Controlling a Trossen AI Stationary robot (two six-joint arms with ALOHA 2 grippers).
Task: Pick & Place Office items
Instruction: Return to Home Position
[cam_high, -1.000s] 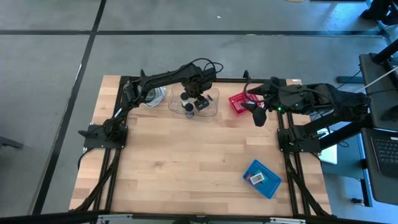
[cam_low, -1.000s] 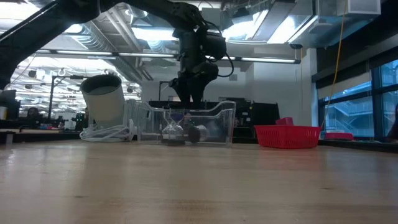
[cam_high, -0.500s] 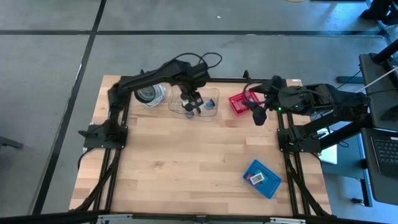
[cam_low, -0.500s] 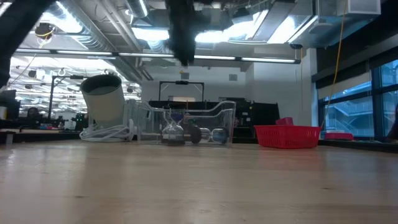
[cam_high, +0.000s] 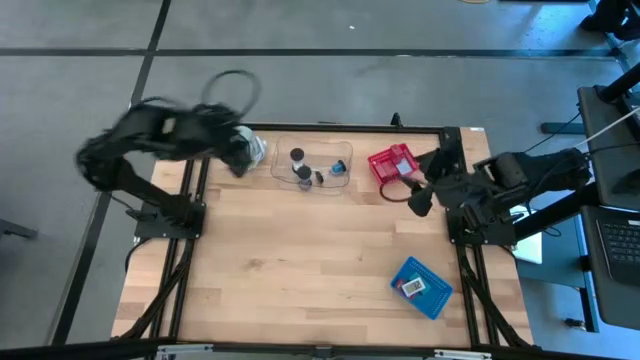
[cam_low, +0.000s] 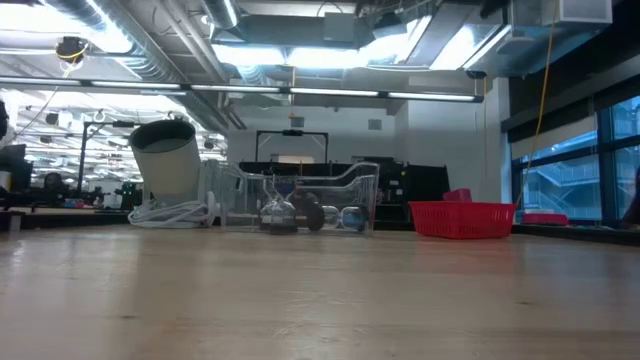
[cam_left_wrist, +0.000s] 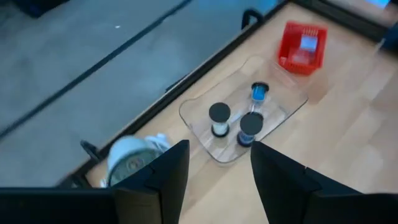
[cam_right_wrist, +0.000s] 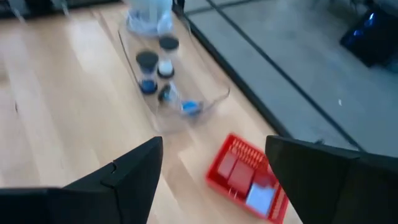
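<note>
A clear plastic tray sits at the table's far edge. In it stand two short black-capped cylinders, and beside them lie a small dark piece and a pale-blue piece. The red mesh basket to its right holds red and pale-blue blocks. My left gripper is open, high over the far-left corner beside the tray. My right gripper is open, near the table's right edge, just near of the basket. In the low view no arm shows.
A round white-and-silver object with a white cord lies left of the tray; in the low view it stands as a white drum. A blue box lies toward the near-right. The wooden middle of the table is bare.
My left gripper has risen out of the tray and swung fast toward the table's far-left corner. A pale-blue piece that did not show a second ago now lies in the tray's right end. My right arm has drawn back toward the right edge, its gripper shifting slightly nearer.
</note>
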